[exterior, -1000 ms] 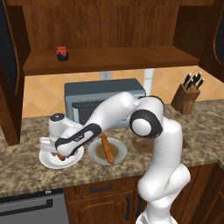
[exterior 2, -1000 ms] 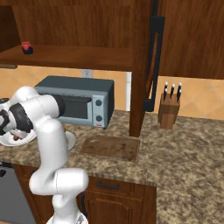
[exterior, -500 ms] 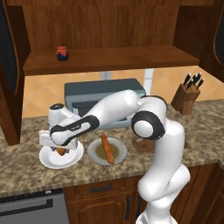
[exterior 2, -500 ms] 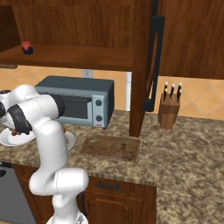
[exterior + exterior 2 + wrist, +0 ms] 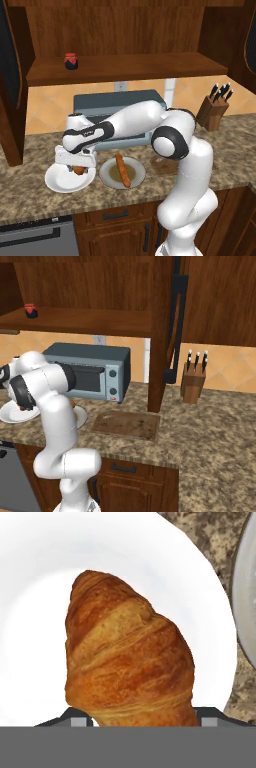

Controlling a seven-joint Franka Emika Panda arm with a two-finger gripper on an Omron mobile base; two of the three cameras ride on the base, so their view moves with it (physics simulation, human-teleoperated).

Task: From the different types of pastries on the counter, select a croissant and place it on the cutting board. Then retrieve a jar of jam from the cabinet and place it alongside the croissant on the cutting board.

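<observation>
No readable writing shows anywhere. The plump golden-brown croissant (image 5: 127, 654) is held in the gripper above the round white plate (image 5: 40, 567) (left of the baguette's plate), its long axis running up the hand view, tapered tip uppermost. The two-finger gripper (image 5: 75, 169) has risen with it since a second ago, fingers closed on its sides.
</observation>
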